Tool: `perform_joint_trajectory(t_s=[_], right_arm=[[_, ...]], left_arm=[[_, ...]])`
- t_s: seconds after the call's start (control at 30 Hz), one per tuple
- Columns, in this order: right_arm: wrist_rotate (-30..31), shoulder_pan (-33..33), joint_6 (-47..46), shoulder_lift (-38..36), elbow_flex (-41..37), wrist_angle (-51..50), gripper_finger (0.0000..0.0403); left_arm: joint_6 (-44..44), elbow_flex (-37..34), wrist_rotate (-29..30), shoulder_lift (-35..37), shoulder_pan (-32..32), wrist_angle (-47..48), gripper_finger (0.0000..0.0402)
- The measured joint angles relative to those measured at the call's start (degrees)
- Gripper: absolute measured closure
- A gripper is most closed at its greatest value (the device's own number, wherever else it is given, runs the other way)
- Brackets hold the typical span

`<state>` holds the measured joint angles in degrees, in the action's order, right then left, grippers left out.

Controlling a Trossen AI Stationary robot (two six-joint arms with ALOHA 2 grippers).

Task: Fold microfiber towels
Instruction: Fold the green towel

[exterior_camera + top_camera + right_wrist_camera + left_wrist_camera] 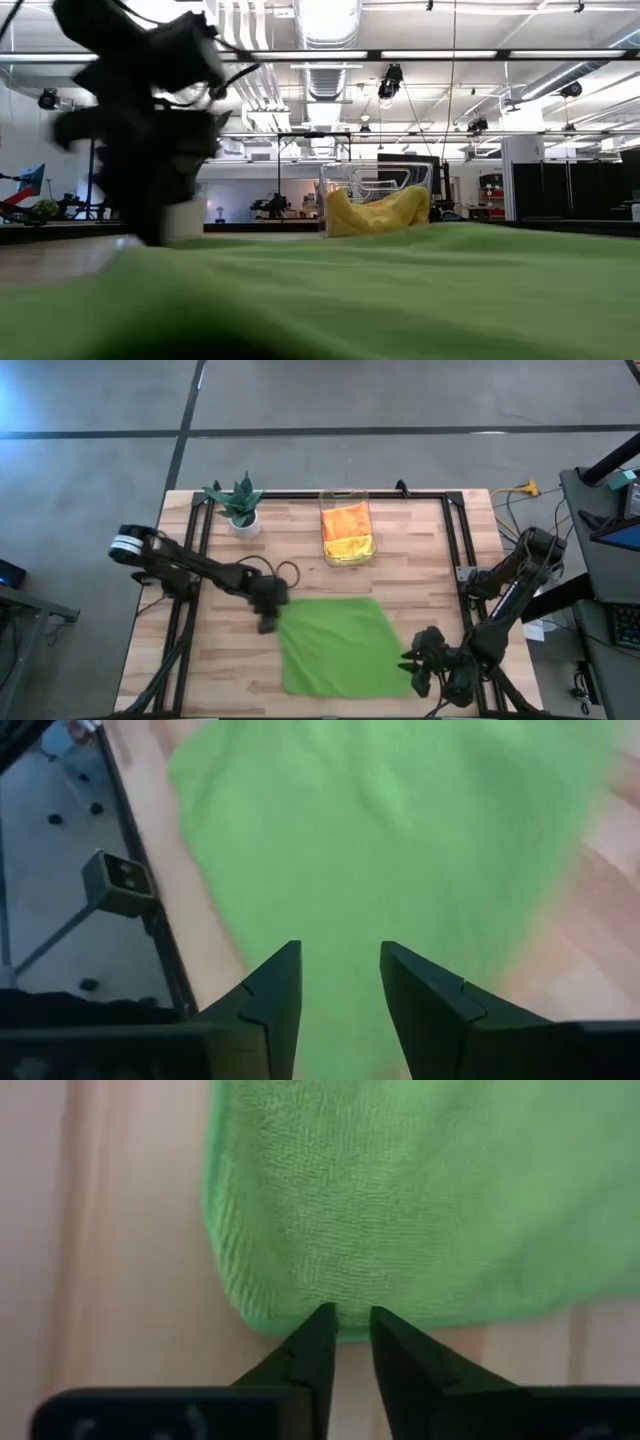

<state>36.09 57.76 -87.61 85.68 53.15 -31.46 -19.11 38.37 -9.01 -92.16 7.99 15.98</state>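
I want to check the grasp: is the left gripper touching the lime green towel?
Touching. In the left wrist view the left gripper has its fingertips on the hem at a corner of the lime green towel, with no bare wood between.
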Motion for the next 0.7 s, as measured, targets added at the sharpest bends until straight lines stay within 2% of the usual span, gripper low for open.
perform_joint_trajectory(t_s=[0.1, 0.23, 0.37, 0.43, 0.57, 0.7], right_arm=[[0.0, -0.5, -0.9, -0.5, 0.0, -1.6, 0.0270], [0.0, -1.8, -2.4, -0.5, 0.0, -3.4, 0.0269], [0.2, -5.1, -2.4, -0.4, -0.7, -3.2, 0.0271], [-0.3, -7.6, -2.4, -0.4, -1.8, -2.0, 0.0270], [-1.8, -11.5, 2.3, -0.4, -4.9, 3.7, 0.0268], [-4.4, -12.3, 14.0, -0.3, -5.7, 9.9, 0.0268]], left_arm=[[0.0, -1.7, 1.4, 3.2, 0.1, 9.0, 0.0369], [2.3, -2.2, 3.2, 10.9, 0.1, 10.2, 0.0396], [3.5, -1.2, 10.2, 18.9, 0.0, 8.9, 0.0395], [3.4, -1.0, 11.4, 22.1, -0.2, 8.8, 0.0394], [2.7, -1.3, 8.2, 27.6, -0.1, 9.1, 0.0393], [0.3, -3.7, -2.0, 30.7, 1.2, 11.0, 0.0393]])
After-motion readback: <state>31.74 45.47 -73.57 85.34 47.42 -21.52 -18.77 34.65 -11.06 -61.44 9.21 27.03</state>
